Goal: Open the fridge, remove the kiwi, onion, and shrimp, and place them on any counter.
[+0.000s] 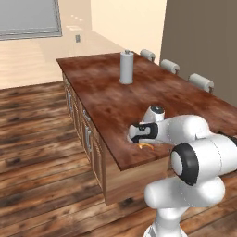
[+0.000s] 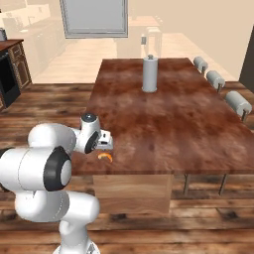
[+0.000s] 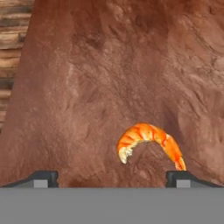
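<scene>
While the shrimp point(image 3: 148, 142) lies on the tabletop point(image 3: 109, 65) near its edge, the gripper point(image 3: 112, 178) hangs just above it, released, jaws wide apart.

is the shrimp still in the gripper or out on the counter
Out. The shrimp lies on the counter, and the gripper fingertips stand wide apart, not touching it.

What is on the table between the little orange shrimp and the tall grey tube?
Nothing. In the right base view, bare reddish-brown wooden counter top runs from the curved orange shrimp near the front edge to the upright grey cylinder.
</scene>
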